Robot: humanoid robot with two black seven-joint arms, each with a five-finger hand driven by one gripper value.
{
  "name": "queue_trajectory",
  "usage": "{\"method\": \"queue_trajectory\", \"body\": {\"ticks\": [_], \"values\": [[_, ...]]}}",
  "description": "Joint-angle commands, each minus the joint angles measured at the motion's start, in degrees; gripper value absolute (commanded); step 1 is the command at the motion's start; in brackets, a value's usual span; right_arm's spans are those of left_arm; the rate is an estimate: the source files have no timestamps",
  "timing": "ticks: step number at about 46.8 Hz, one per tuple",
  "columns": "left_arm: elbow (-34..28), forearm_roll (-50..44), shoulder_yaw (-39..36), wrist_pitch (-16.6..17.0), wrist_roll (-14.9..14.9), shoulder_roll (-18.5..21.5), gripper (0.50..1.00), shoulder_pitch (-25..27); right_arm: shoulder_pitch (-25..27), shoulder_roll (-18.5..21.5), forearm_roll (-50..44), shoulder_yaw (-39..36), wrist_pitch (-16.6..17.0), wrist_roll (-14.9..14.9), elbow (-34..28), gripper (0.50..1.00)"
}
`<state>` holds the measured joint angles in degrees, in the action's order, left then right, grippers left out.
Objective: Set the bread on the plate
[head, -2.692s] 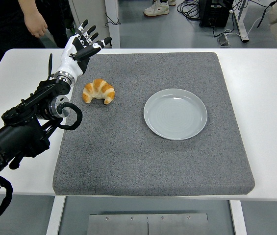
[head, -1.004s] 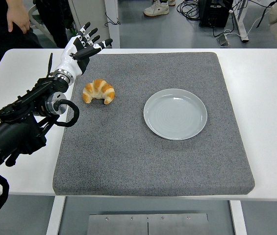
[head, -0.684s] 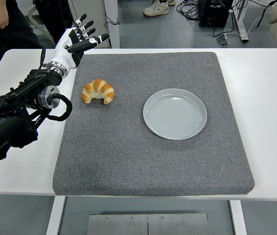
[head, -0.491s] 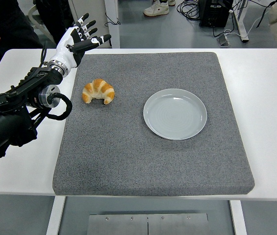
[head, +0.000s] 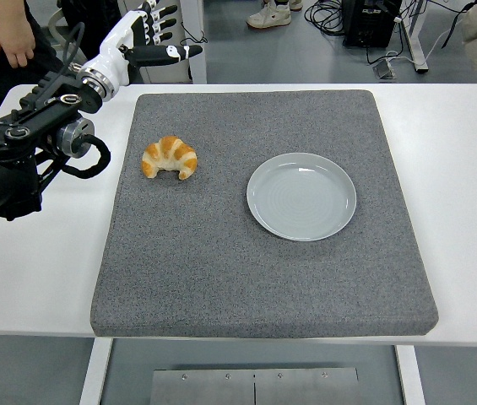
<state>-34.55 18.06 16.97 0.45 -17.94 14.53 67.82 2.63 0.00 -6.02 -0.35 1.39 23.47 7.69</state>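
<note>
A golden croissant [head: 170,157] lies on the left part of the grey mat [head: 263,270]. An empty pale grey plate [head: 301,196] rests on the mat to its right, well apart from it. My left hand [head: 149,40] is raised above the table's far left edge, behind and above the croissant, with fingers spread and nothing in them. Its black arm [head: 27,143] comes in from the left edge. The right arm is out of view.
The mat covers most of the white table [head: 466,211]. A person [head: 14,34] stands at the top left, one hand hanging close to my left arm. Cables and furniture legs show on the floor beyond the table.
My left hand has risen and drawn back toward the table's far edge, away from the croissant. The person's hand at the top left has shifted. Croissant and plate have not moved.
</note>
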Motion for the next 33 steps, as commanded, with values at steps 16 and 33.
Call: {"method": "queue_trajectory", "body": {"ticks": [16, 33], "values": [[-5.0, 9.5, -15.9, -0.4, 3.2, 5.6, 0.966, 3.7, 0.0, 0.0, 0.0, 0.0, 0.0, 0.0, 0.0, 1.000], [-15.0, 26.8, -22.9, -0.3, 2.4, 13.4, 0.966, 5.8, -0.1, 0.0, 0.0, 0.0, 0.0, 0.0, 0.1, 1.000]]}}
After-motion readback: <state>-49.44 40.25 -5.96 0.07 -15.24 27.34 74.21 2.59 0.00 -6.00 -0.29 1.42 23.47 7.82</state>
